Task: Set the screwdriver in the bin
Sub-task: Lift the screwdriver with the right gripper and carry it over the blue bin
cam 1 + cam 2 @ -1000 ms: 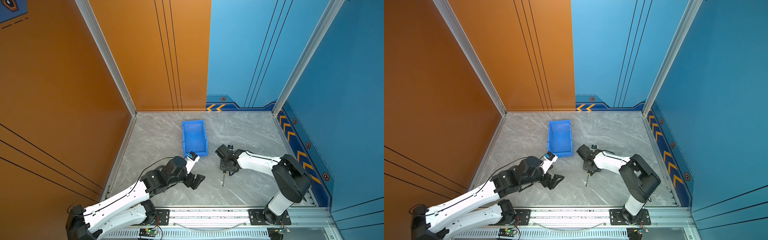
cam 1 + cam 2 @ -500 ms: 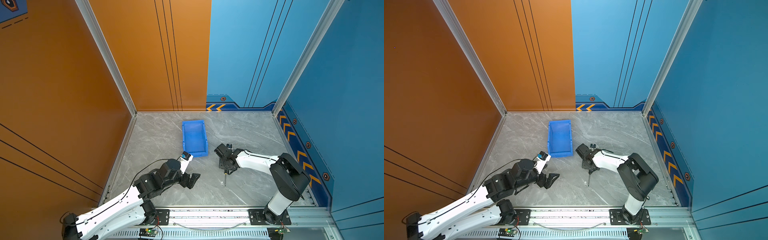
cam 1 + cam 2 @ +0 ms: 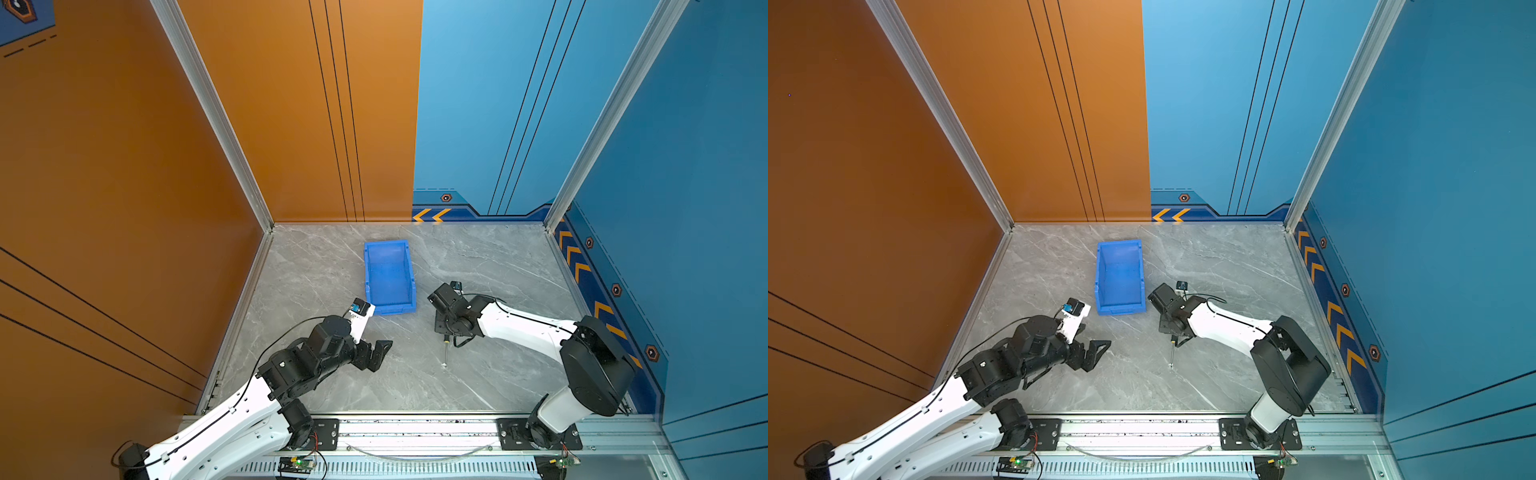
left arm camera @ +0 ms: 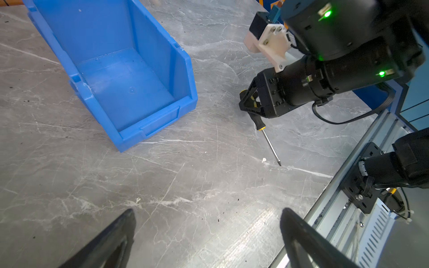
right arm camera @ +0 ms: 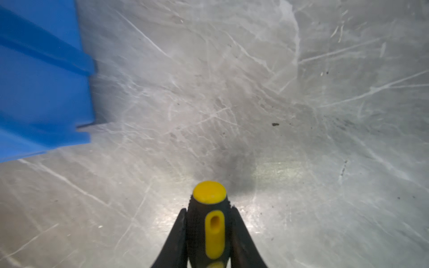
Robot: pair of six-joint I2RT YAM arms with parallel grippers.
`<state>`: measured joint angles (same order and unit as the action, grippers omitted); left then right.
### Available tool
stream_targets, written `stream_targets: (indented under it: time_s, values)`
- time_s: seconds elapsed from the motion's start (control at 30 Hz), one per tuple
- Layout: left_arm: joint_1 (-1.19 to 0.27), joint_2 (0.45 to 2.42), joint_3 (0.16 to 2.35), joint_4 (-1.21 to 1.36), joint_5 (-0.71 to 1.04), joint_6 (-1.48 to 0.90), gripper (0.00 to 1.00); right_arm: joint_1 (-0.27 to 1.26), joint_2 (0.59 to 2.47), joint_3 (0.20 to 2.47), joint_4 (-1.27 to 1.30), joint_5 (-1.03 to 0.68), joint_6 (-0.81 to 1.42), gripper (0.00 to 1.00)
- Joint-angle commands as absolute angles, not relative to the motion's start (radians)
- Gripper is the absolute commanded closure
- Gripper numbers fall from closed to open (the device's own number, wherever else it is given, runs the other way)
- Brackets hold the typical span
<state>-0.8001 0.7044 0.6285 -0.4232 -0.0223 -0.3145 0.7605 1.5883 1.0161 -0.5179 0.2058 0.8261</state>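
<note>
Currently counted: 1 screwdriver (image 4: 270,145), 1 bin (image 4: 157,58), 2 grippers. The screwdriver is found over the grey table (image 3: 332,270), right of the bin (image 3: 368,274) and near its low front lip, outside it. In both top views its long axis is seen running far to near, with the black-and-yellow handle at the far end and the metal tip pointed toward the base rail (image 3: 415,432). The handle is clamped by the right gripper (image 4: 249,102). Whether the tip touches the table cannot be told. The left gripper (image 3: 380,353) is held spread wide, near the bin's front-left corner.
</note>
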Motion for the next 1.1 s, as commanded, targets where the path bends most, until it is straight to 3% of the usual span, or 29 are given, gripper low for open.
stream_targets:
  time_s: [0.0, 0.43, 1.07]
  values:
    - [-0.784, 0.692, 0.623, -0.448, -0.009, -0.311, 0.02, 0.772, 1.544, 1.091, -0.564, 0.230, 0.800, 0.97]
    - [-0.731, 0.687, 0.619, -0.447, -0.047, -0.332, 0.02, 0.791, 1.682, 1.507, -0.634, 0.226, 0.691, 1.00]
    - [-0.704, 0.686, 0.644, -0.497, -0.113, -0.371, 0.02, 0.740, 2.185, 2.103, -0.665, 0.149, 0.580, 1.00]
